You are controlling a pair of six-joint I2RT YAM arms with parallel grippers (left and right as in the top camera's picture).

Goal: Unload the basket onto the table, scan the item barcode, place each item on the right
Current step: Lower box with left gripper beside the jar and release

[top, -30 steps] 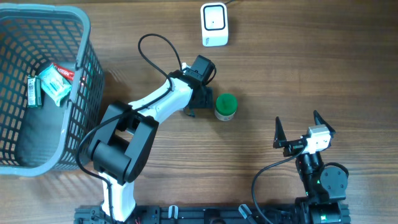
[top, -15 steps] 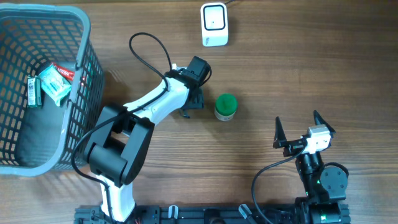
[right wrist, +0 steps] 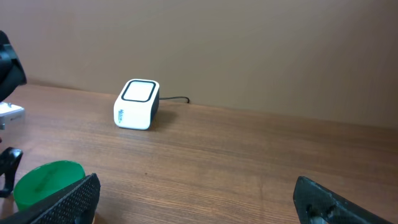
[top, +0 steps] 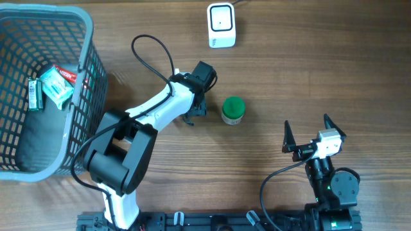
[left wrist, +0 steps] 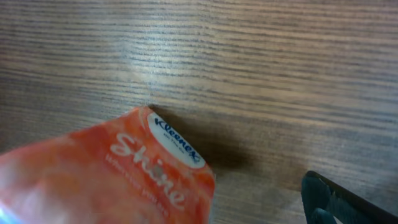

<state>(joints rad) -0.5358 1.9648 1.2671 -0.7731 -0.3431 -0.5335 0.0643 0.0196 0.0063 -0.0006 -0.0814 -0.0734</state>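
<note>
The item is a small round container with a green lid [top: 233, 109], standing upright on the wooden table below the white barcode scanner [top: 221, 24]. My left gripper [top: 194, 111] hovers just left of it, open and not touching it. In the left wrist view an orange label printed "Shine" [left wrist: 124, 174] fills the lower left, close and blurred. Bare wood separates it from the one dark finger [left wrist: 329, 199] that shows. My right gripper [top: 310, 133] rests open at the lower right. Its view shows the green lid [right wrist: 43, 183] at the left and the scanner [right wrist: 137, 104] farther back.
A grey mesh basket [top: 87, 58] stands at the left edge with a few packets [top: 54, 86] inside. The left arm's black cable [top: 154, 45] loops above the arm. The scanner's cord [right wrist: 174, 99] runs toward the back wall.
The left gripper has drawn back to the left, away from the green-lidded container, and a gap now shows between them. The container and the right arm have not moved.
</note>
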